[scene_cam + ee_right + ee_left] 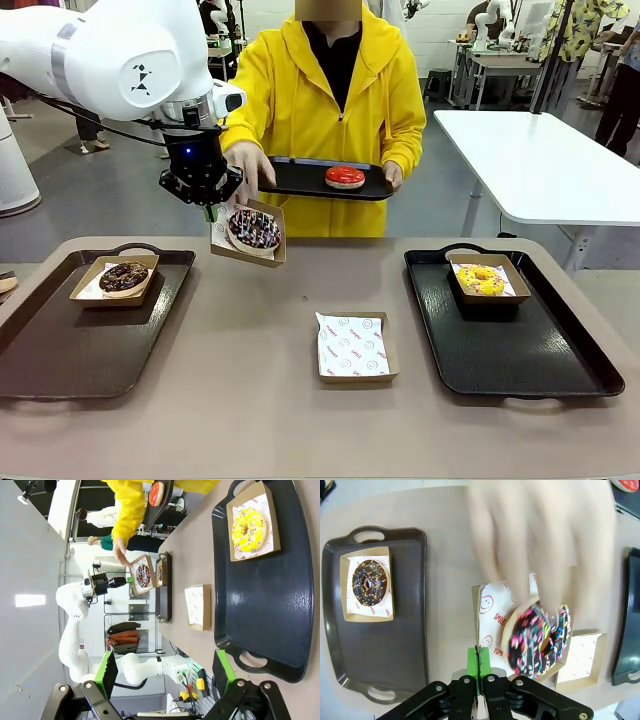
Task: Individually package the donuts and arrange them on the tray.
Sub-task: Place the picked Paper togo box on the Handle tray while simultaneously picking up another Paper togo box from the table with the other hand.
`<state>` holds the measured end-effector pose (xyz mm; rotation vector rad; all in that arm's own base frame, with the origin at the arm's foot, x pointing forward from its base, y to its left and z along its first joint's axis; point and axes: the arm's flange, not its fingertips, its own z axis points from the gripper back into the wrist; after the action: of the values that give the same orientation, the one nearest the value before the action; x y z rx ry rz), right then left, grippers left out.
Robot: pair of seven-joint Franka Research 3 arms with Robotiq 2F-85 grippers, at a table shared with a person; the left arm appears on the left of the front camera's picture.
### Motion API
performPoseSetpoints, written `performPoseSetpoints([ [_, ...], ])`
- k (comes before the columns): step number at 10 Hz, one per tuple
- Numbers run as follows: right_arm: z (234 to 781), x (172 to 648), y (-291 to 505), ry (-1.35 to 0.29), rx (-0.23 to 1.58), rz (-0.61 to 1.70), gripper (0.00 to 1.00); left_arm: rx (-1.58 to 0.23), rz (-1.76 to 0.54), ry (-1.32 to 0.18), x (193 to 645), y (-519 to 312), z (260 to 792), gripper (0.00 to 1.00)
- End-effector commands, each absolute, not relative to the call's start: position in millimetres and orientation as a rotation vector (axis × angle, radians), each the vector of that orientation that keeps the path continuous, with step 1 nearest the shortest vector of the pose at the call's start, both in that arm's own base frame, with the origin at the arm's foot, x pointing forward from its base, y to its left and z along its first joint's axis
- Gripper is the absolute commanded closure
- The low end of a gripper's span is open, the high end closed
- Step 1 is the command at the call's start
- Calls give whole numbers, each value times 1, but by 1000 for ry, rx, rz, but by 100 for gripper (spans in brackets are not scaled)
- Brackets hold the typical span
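My left gripper (208,208) (478,666) hangs above the table's far left, shut on the edge of a paper-lined cardboard box (225,246) (487,605). That box carries the sprinkled chocolate donut (253,229) (538,638). The person's hand (250,163) (540,545) is right at the box and blurred over it. A dark chocolate donut (123,277) (369,581) sits boxed on the left tray (60,350). Boxed on the right tray (520,350) (260,605) is the yellow donut (481,279) (247,529). The red donut (345,177) lies on a small tray (300,180) in the person's other hand. My right gripper (165,672) is open.
An empty paper-lined box (355,347) (580,657) (199,606) lies mid-table near the front. A white table (540,160) stands behind at the right. Tabletop separates the two trays.
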<state>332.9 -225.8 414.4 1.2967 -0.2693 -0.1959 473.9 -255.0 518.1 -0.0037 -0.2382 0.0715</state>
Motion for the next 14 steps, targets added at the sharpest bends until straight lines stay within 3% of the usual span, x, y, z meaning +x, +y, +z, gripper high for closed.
performPoseSetpoints([
  [1,414,328,-222,-269,1305,-199,0,-6,70,-246,472,-254,521,100],
  [14,414,328,-222,-269,1305,-199,0,-6,70,-246,472,-254,521,100],
])
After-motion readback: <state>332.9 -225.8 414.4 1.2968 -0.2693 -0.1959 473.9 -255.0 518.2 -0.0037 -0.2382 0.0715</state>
